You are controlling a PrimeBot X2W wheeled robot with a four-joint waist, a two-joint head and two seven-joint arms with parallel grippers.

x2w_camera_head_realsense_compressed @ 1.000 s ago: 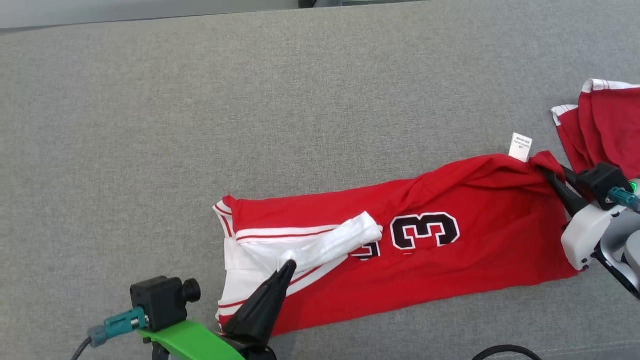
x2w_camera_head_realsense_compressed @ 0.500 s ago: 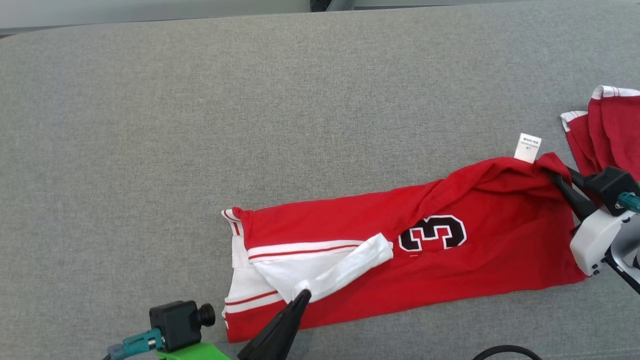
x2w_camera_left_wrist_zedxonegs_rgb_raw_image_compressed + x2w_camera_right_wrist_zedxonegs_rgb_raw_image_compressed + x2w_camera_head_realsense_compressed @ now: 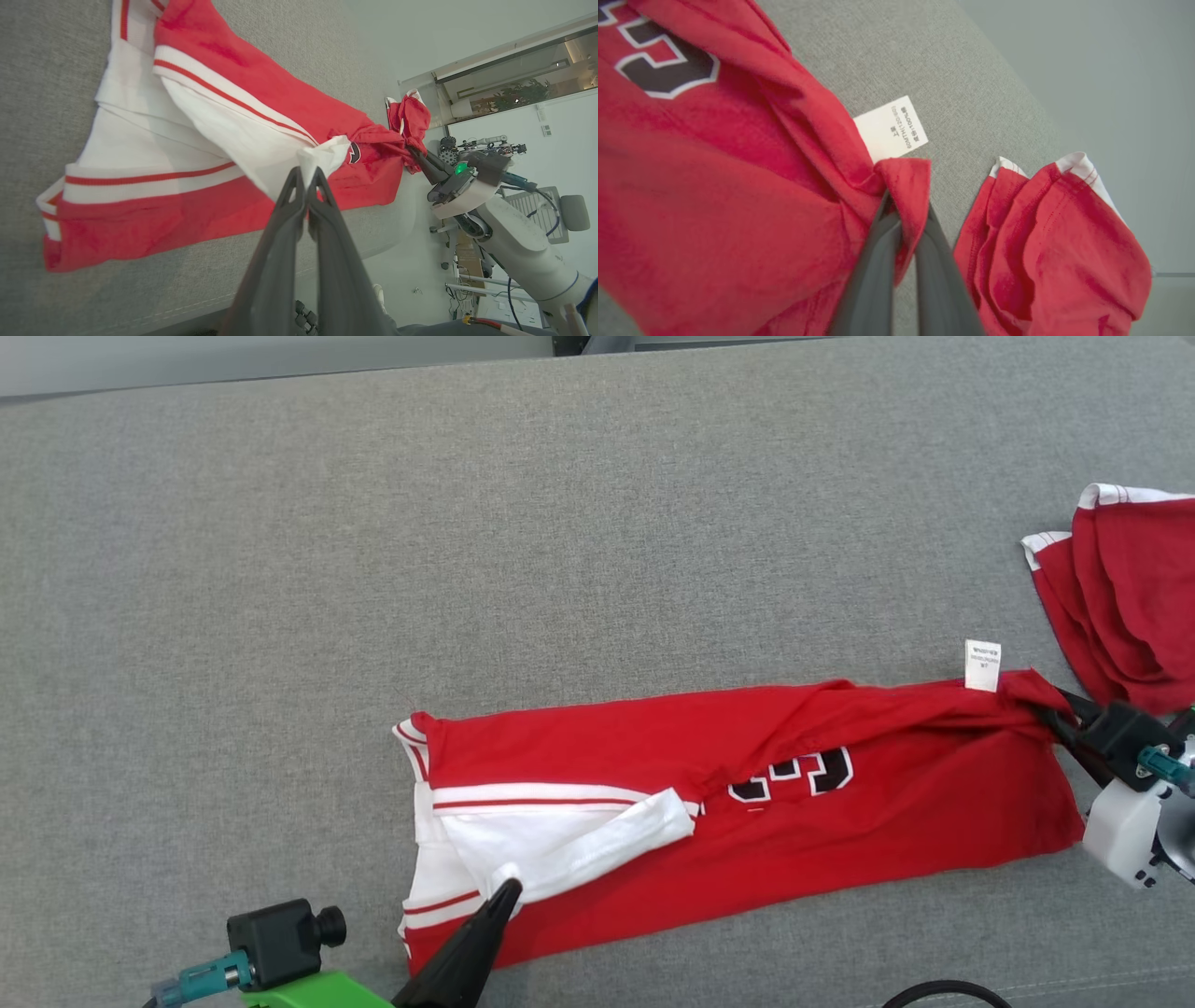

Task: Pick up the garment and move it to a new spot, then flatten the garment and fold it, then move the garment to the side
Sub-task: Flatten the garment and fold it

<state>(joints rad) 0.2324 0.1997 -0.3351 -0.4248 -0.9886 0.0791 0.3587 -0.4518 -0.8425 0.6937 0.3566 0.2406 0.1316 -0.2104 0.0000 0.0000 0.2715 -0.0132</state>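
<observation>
Jersey: the red basketball jersey [image 3: 868, 821] lies as a long band across the near middle of the grey upholstered surface [image 3: 560, 523], white-trimmed end to the robot's left and hem end to its right.
Left gripper [image 3: 505, 889]: its fingers are pressed together on the loose white strip [image 3: 597, 840] at the armhole end and hold it just clear of the cloth below.
Right gripper [image 3: 1047, 714]: clamped tight on the far corner of the red hem, which bunches into a knot around the fingertips.
Why held so: I take the two pinches at opposite ends to be there to keep the cloth taut along its length, so that a lengthwise fold lands straight and does not sag in the middle.
Care label [image 3: 982, 665]: a white tag standing up beside the pinched corner, so an inner seam is turned outward there.
Second garment: another red, white-trimmed piece [image 3: 1130, 607] lies crumpled near the right edge, just beyond the right gripper and apart from the jersey.
Cable: a dark loop [image 3: 943, 989] shows at the near edge.
Change from a second ago: the right gripper and the label sit closer to the robot. The far long edge has rolled over the black numeral [image 3: 794, 775], then fully readable as a 3 and now half covered. The band looks narrower.
</observation>
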